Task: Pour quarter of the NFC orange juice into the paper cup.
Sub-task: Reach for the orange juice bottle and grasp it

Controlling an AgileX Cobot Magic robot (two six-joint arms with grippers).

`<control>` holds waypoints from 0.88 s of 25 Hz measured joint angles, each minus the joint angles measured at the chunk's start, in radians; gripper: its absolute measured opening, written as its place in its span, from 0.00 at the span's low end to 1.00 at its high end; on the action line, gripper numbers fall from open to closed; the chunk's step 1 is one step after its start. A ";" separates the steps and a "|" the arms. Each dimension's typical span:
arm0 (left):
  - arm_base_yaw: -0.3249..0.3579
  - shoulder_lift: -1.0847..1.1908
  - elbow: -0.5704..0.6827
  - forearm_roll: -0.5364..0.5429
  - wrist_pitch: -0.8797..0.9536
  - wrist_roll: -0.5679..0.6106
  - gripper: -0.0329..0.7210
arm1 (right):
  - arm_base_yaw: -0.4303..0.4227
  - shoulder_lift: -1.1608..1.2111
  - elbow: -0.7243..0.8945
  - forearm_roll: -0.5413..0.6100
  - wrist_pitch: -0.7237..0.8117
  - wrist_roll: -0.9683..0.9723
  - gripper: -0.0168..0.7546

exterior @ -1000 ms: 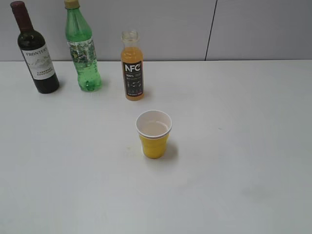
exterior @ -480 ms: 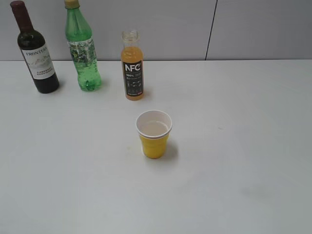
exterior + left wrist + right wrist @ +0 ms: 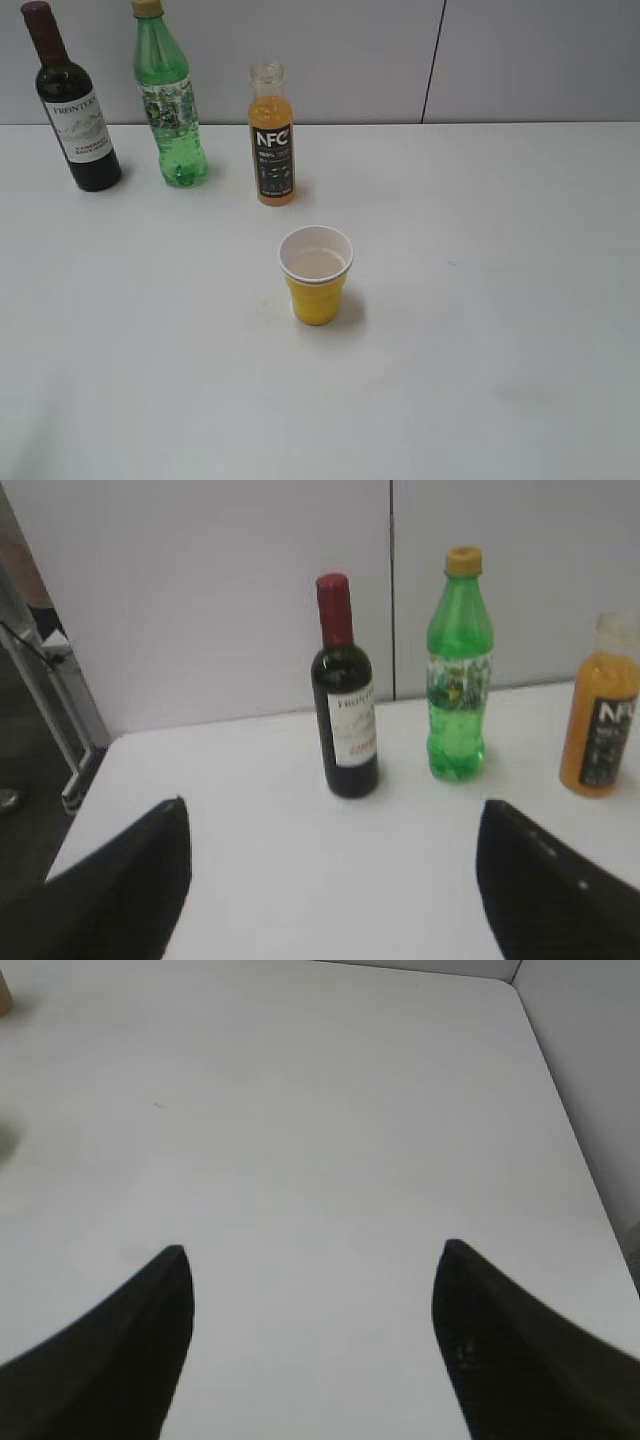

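Observation:
The NFC orange juice (image 3: 272,140) stands uncapped at the back of the white table, right of the other bottles; it also shows at the right edge of the left wrist view (image 3: 600,725). The paper cup (image 3: 316,275), yellow with a white inside, stands upright in the middle of the table, in front of the juice. My left gripper (image 3: 330,810) is open and empty, well short of the bottles. My right gripper (image 3: 310,1250) is open and empty over bare table. Neither gripper shows in the exterior view.
A dark wine bottle (image 3: 73,105) and a green plastic bottle (image 3: 170,100) stand at the back left, also seen in the left wrist view (image 3: 344,695) (image 3: 459,670). A grey wall runs behind the table. The table's right edge (image 3: 565,1130) shows in the right wrist view.

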 joint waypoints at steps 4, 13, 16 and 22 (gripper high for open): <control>0.000 0.162 0.000 -0.006 -0.253 0.006 0.93 | 0.000 0.000 0.000 0.000 0.000 0.000 0.79; -0.088 0.499 0.000 0.017 -0.619 -0.030 0.91 | 0.000 0.000 0.000 0.000 0.000 0.000 0.79; -0.129 0.603 0.000 0.120 -0.715 -0.142 0.90 | 0.000 0.000 0.000 0.000 0.000 0.000 0.79; -0.139 0.802 -0.002 0.500 -0.937 -0.522 0.89 | 0.000 0.000 0.000 0.000 0.000 0.000 0.79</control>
